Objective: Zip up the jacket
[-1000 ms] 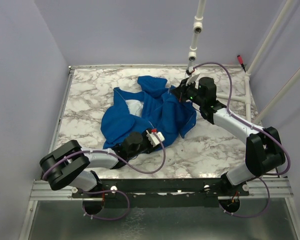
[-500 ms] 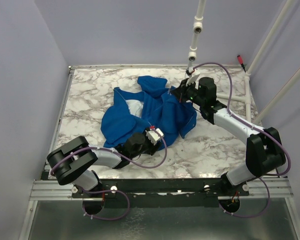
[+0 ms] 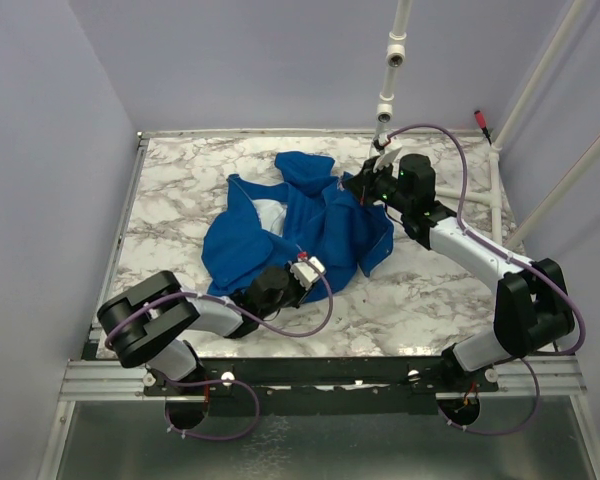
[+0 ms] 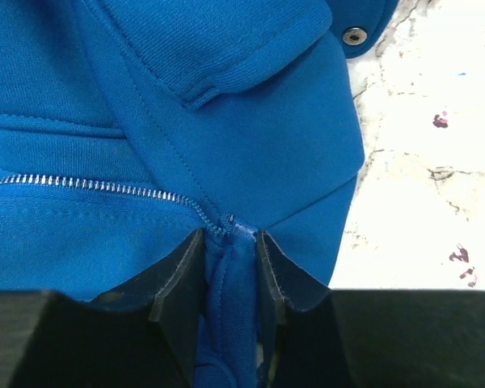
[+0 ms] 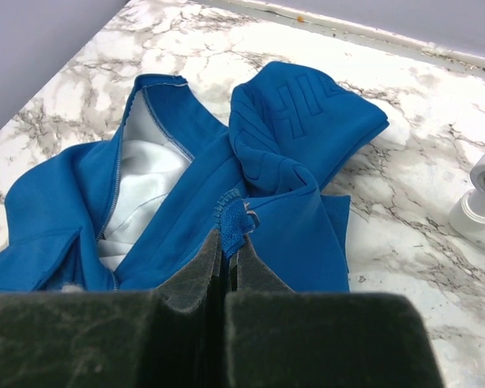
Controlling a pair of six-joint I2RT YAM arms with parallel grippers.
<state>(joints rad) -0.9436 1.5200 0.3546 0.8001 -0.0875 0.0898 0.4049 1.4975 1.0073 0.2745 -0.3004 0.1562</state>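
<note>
The heaped jacket fills the middle of the surface; bare marble lies open either side; a white pipe hangs just behind the right hand.

Jacket cut off top/left, L wrist view; zipper end visible just above L gripper fingers.

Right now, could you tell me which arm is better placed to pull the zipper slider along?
Probably right: the right gripper is shut on the jacket just behind the metal pull. The left gripper is still part open around fabric where the zipper teeth end, better for anchoring.
</note>
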